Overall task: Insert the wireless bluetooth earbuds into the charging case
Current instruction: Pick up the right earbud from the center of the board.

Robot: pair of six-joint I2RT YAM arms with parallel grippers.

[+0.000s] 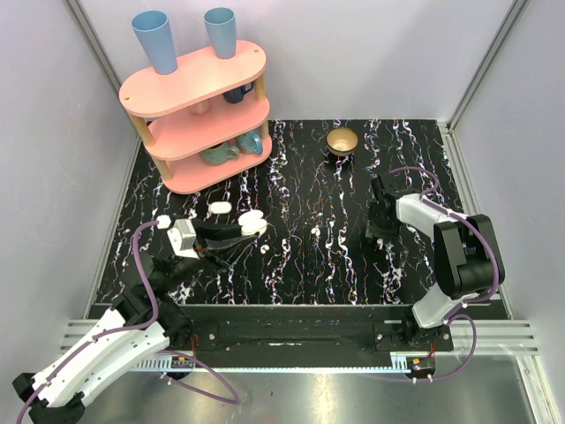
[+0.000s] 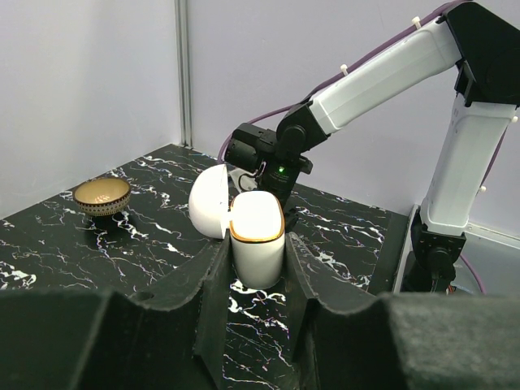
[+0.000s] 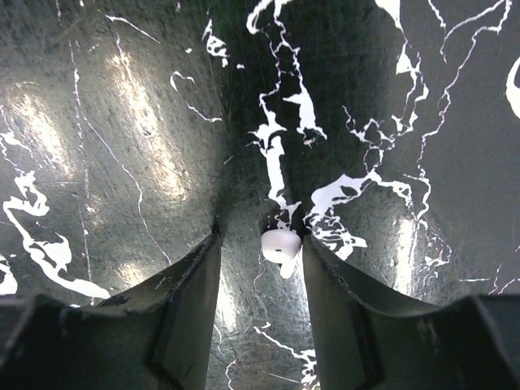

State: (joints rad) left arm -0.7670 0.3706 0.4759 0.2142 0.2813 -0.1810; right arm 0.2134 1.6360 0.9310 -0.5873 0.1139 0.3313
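Observation:
The charging case (image 2: 257, 244) is white with a gold rim and is held upright above the marbled table, its lid (image 2: 210, 199) hinged open to the left. My left gripper (image 2: 256, 253) is shut on its lower half. In the top view the case (image 1: 253, 221) sits at the tips of the left gripper (image 1: 247, 233). One white earbud (image 3: 280, 244) lies on the table between the fingers of my right gripper (image 3: 260, 238). It touches the right finger, with a gap on the left side, and the jaws are open. In the top view the right gripper (image 1: 374, 235) points down and hides that earbud.
A gold bowl (image 1: 342, 140) stands at the back, and also shows in the left wrist view (image 2: 101, 196). A pink three-tier shelf (image 1: 199, 115) with blue cups is at the back left. A small white oval thing (image 1: 219, 208) and a white bit (image 1: 163, 221) lie near the left wrist.

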